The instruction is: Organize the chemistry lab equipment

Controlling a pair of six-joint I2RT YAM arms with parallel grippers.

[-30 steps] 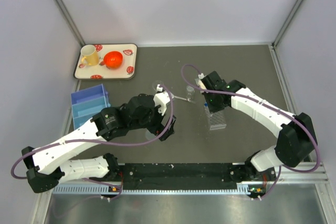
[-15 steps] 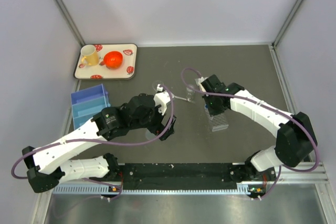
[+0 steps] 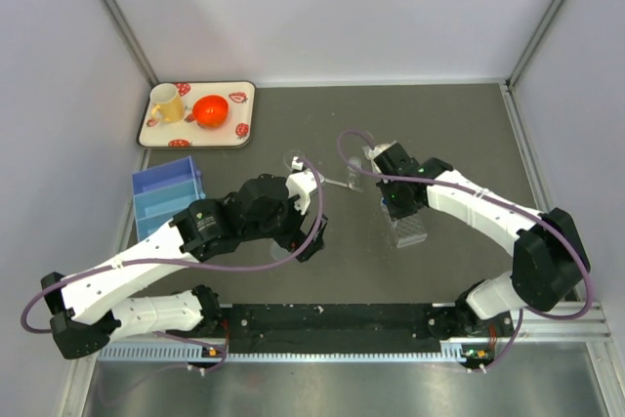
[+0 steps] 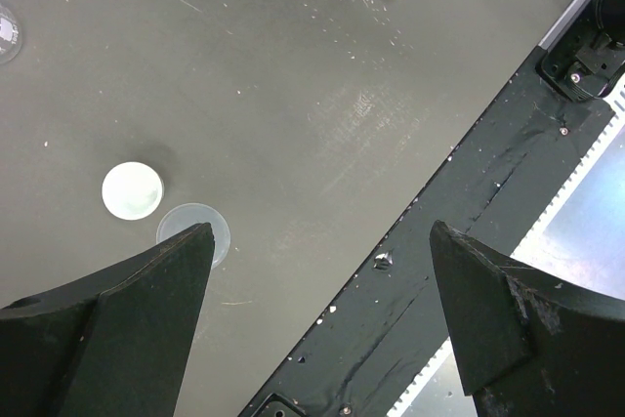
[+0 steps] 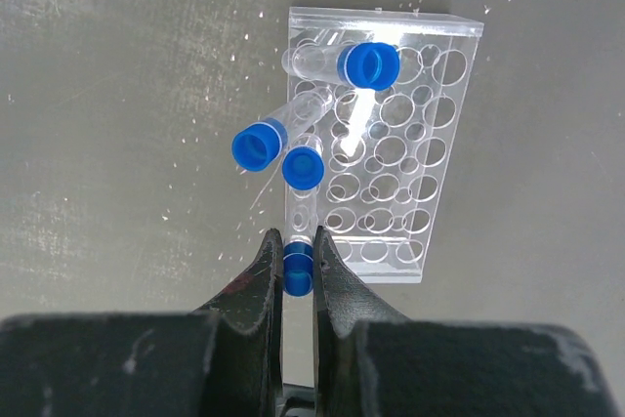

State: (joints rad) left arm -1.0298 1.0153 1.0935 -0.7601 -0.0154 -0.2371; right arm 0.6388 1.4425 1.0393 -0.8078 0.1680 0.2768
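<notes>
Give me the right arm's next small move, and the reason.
Probably open the right gripper to let go of its tube in the rack. The jaws are shut on the tube's blue cap over a corner of the rack, beside three tubes already in it.

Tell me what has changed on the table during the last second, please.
The right arm slid slightly toward the near edge, over the tube rack, its jaws shut on a blue-capped tube. The left arm, tray and blue bin stayed put.
</notes>
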